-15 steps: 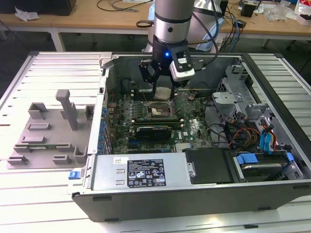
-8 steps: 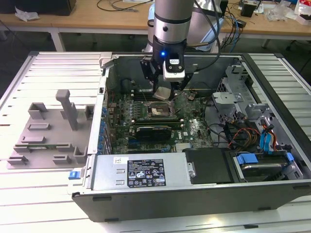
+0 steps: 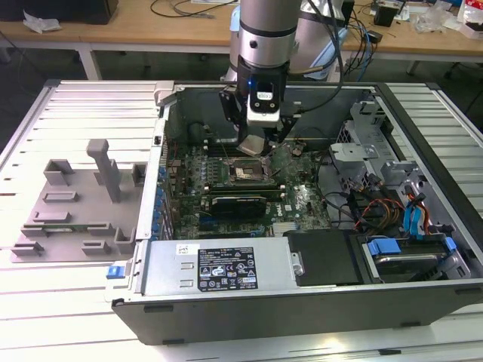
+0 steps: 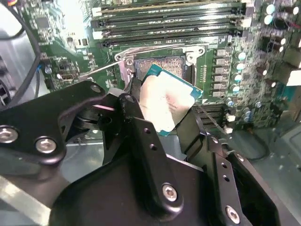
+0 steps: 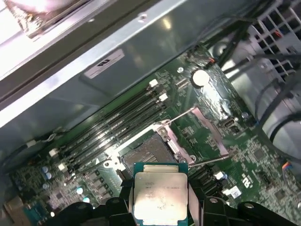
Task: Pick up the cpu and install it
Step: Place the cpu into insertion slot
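Note:
My gripper (image 3: 254,143) is shut on the cpu (image 3: 253,145), a flat square chip with a silver top and a greenish rim. The cpu (image 4: 165,102) sits tilted between the black fingers (image 4: 141,136) in the second wrist view, and in the first wrist view the cpu (image 5: 160,197) faces the camera. I hang just above the open black socket (image 3: 247,173) on the green motherboard (image 3: 302,200) inside the computer case. The socket (image 5: 145,155) with its metal frame lies close beyond the chip, its lever wire raised. The chip is apart from the socket.
The open computer case (image 3: 226,283) stands on a slatted white table (image 3: 45,302). Memory slots (image 5: 113,127) run beside the socket. A drive cage and cables (image 3: 392,211) fill the exterior view's right side. A grey fixture (image 3: 75,204) sits at the exterior view's left.

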Motion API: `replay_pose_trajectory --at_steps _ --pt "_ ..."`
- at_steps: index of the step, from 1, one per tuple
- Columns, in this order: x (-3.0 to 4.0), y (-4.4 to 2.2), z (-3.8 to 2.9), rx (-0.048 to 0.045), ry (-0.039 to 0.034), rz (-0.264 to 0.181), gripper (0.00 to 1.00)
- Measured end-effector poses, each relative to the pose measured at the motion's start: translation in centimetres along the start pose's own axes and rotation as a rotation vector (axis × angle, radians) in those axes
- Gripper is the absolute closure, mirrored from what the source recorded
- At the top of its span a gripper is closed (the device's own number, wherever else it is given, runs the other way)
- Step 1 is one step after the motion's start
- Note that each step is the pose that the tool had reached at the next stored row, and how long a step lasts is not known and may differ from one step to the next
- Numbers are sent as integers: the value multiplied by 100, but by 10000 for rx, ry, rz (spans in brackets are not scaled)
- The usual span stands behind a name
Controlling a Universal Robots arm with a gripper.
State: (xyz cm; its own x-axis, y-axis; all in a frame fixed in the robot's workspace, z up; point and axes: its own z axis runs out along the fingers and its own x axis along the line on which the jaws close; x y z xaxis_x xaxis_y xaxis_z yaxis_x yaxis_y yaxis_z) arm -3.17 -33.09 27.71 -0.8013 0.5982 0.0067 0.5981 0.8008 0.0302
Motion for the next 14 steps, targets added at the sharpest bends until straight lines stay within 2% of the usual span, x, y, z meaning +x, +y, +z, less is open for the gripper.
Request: replay_pose_trajectory --at_steps 1,3,5,7,14 --pt "0 0 1 -2 -5 188 45" --pt "0 0 4 -7 -29 953 45" --pt "0 0 5 -10 -42 1401 45" --pt "0 0 8 -14 -65 2140 45" --pt "0 0 13 -24 -107 3565 45"
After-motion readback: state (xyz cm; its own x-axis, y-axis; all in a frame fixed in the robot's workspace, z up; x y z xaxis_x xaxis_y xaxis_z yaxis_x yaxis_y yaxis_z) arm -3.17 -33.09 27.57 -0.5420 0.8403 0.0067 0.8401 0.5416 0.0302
